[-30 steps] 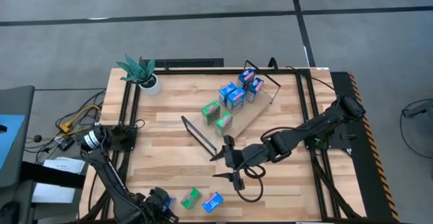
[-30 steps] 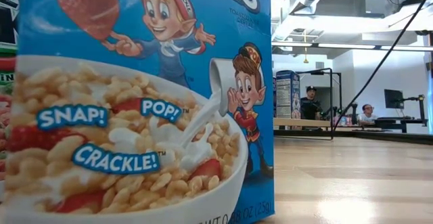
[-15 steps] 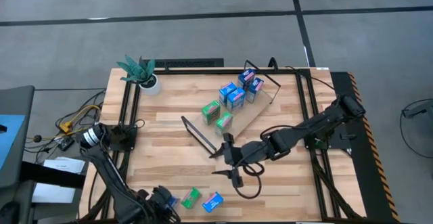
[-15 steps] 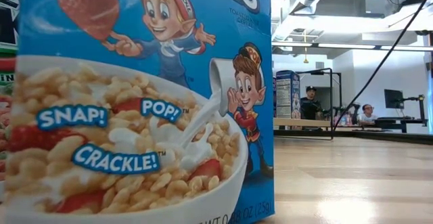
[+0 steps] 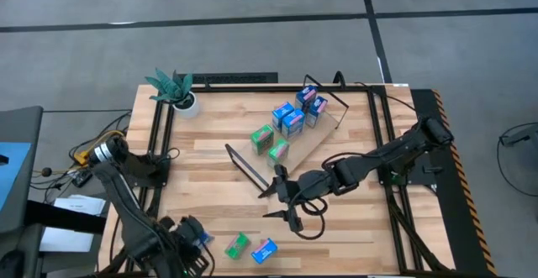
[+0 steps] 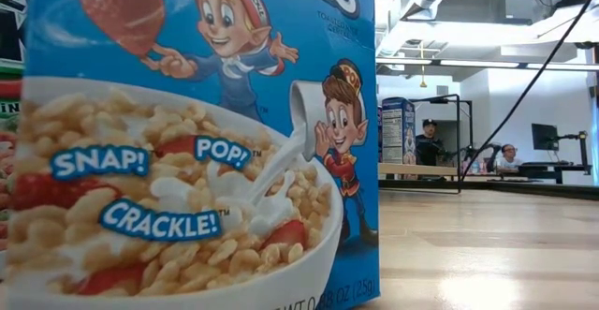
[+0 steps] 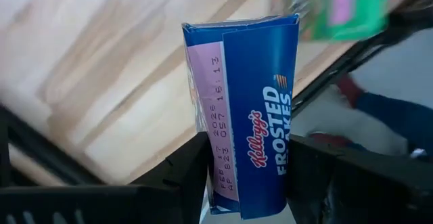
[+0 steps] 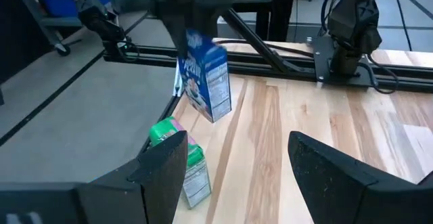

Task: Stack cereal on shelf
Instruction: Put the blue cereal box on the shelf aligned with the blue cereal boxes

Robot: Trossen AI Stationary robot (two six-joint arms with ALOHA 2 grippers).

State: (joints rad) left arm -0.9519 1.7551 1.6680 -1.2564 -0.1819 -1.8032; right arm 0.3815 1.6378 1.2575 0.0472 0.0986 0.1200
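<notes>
My left gripper (image 5: 192,232) hovers over the table's near left corner, shut on a blue cereal box (image 7: 247,109) that hangs below it (image 8: 206,82). A green box (image 5: 237,244) and another blue one (image 5: 264,250) stand upright on the table beside it. The shelf (image 5: 318,142), a light board with black wire ends, lies slantwise at the table's middle and bears several blue and green boxes (image 5: 290,118). My right gripper (image 5: 284,204) waits open near the shelf's near end, pointing toward the left arm, with nothing between its fingers (image 8: 162,170). My left gripper pinches the blue box's upper end (image 7: 233,176) between its two fingers, one on each of two opposite sides. The fingers come from above, pointing steeply down. The box hangs below them, slightly tilted, lifted clear of the table.
A potted plant (image 5: 175,89) stands at the far left corner. A black cable loop (image 5: 311,223) lies by my right gripper. Black frame rails (image 5: 160,144) run along the table's left and right sides. A blue box (image 6: 187,141) fills most of the low view.
My left gripper has risen from the table's near edge with the blue box and shifted a little toward the left. The box, down beside the green one a second ago, now hangs clear of the tabletop.
</notes>
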